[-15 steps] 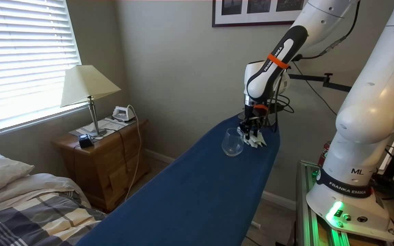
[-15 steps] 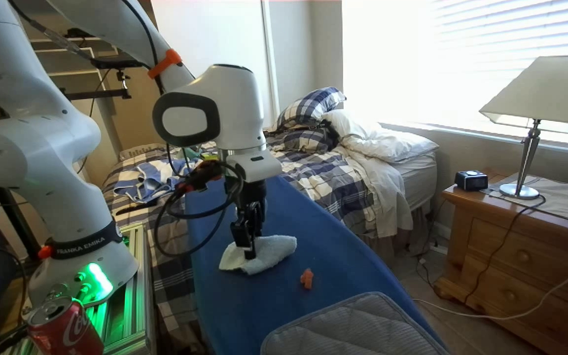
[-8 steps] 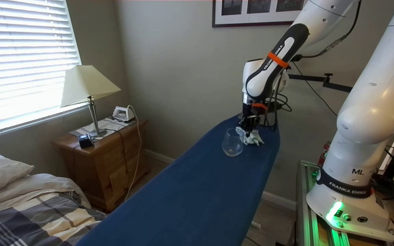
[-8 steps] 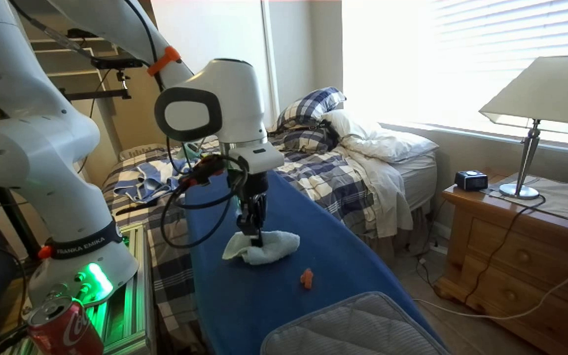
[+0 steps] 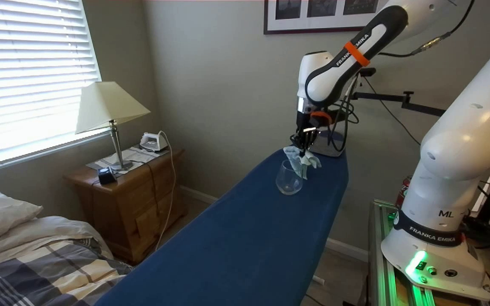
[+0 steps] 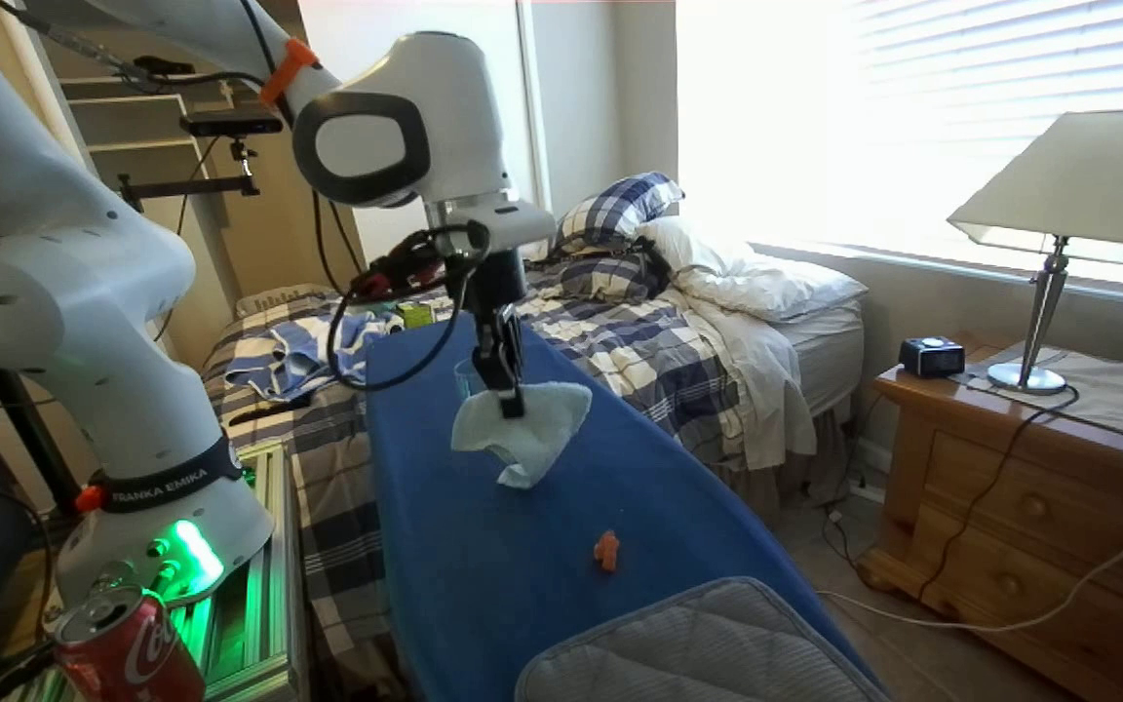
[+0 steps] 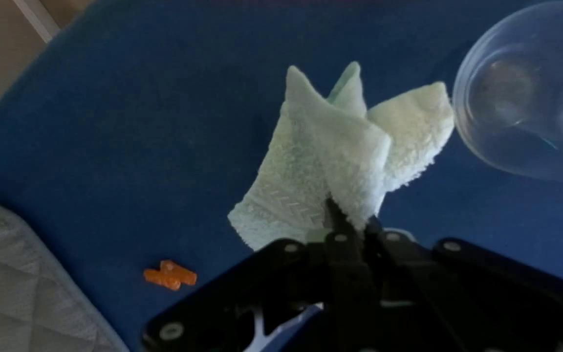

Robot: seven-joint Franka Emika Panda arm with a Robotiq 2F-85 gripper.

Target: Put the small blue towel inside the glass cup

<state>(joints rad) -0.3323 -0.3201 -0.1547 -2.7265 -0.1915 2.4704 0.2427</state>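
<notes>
The small blue towel [image 6: 534,429], very pale and crumpled, hangs from my gripper [image 7: 354,217] over the dark blue board. In the wrist view the jaws are shut on a pinched fold, and the towel's corners [image 7: 306,146] spread out beyond the fingers. The clear glass cup [image 5: 289,182] stands upright on the board, and the towel hangs close by it. The cup [image 7: 511,98] sits at the upper right of the wrist view, partly cut off by the frame. In an exterior view the glass cup [image 6: 465,375] is mostly hidden behind the gripper and towel.
An orange bit [image 6: 606,551] and a grey quilted pad [image 6: 698,643] lie on the blue ironing board [image 5: 236,238], near its narrow end. A wooden nightstand [image 5: 130,212] with a lamp [image 5: 111,106] and the bed stand off to the board's side.
The jaws have closed on the towel. My gripper has risen with it, so the towel now hangs with its loose corners drooping, where before it lay on the board. The cup has not moved.
</notes>
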